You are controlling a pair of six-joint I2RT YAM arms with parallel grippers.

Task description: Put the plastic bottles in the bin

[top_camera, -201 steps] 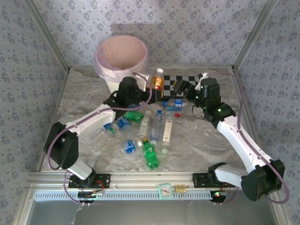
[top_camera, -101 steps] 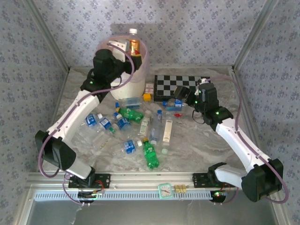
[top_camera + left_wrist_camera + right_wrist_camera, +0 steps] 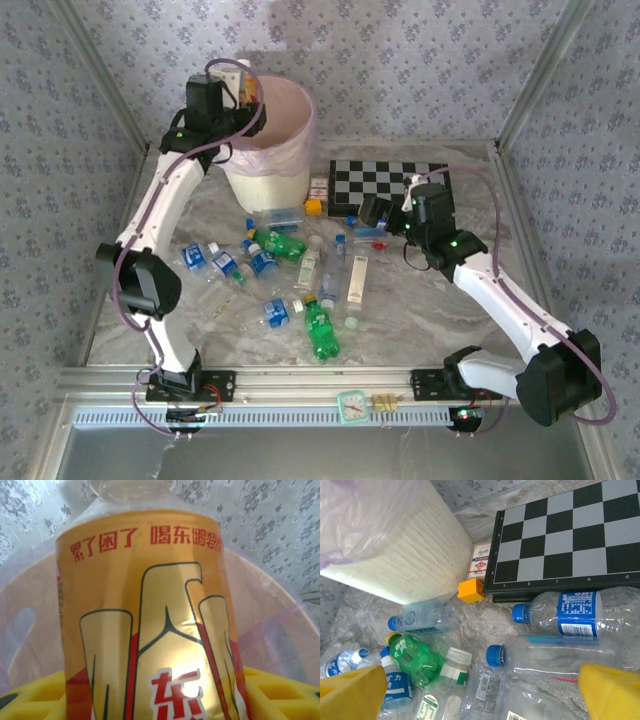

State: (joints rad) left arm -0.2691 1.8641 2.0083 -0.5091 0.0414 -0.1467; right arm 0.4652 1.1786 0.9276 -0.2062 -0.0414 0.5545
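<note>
Gripping the orange bottle (image 3: pixel 150 620) in my left claw (image 3: pixel 220 97) above the rim of the bin (image 3: pixel 268 185), I judged it wiser to centre over the opening before releasing, my right claw (image 3: pixel 480 690) gaping wide above the loose bottles (image 3: pixel 580 612).

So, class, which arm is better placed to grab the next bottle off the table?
The right: right gripper hangs open over clear bottles; left gripper holds the orange bottle at the bin.
</note>
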